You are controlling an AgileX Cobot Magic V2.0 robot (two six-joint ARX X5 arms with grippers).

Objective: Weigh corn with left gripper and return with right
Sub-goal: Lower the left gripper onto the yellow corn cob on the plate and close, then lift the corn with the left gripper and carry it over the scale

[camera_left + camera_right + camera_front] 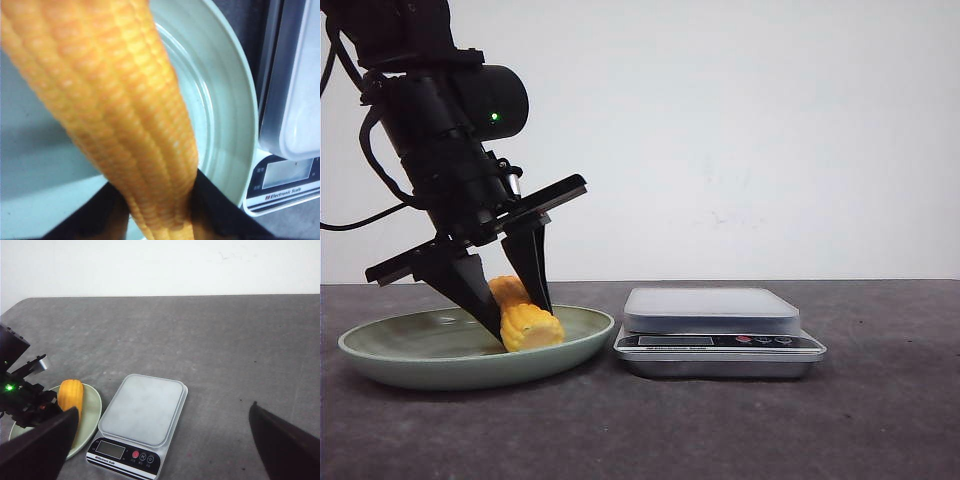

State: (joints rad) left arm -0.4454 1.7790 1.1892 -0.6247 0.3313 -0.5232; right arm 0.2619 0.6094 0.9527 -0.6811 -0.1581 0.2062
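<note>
The corn (525, 315) is a stubby yellow-orange cob lying in the pale green plate (420, 365) at the left. My left gripper (525, 327) reaches down into the plate, its black tapered fingers on either side of the corn. In the left wrist view the corn (115, 100) fills the frame and both fingers press against it, so the left gripper (157, 212) is shut on it. My right gripper (162, 440) is open and empty, high above the table, looking out across it, with the corn (70, 395) off to the left of its view. It is out of the front view.
A silver digital scale (715, 330) with a pale platform stands right of the plate, almost touching its rim. It also shows in the right wrist view (142, 415) and the left wrist view (295, 100). The dark grey table (880, 420) ends at a white wall.
</note>
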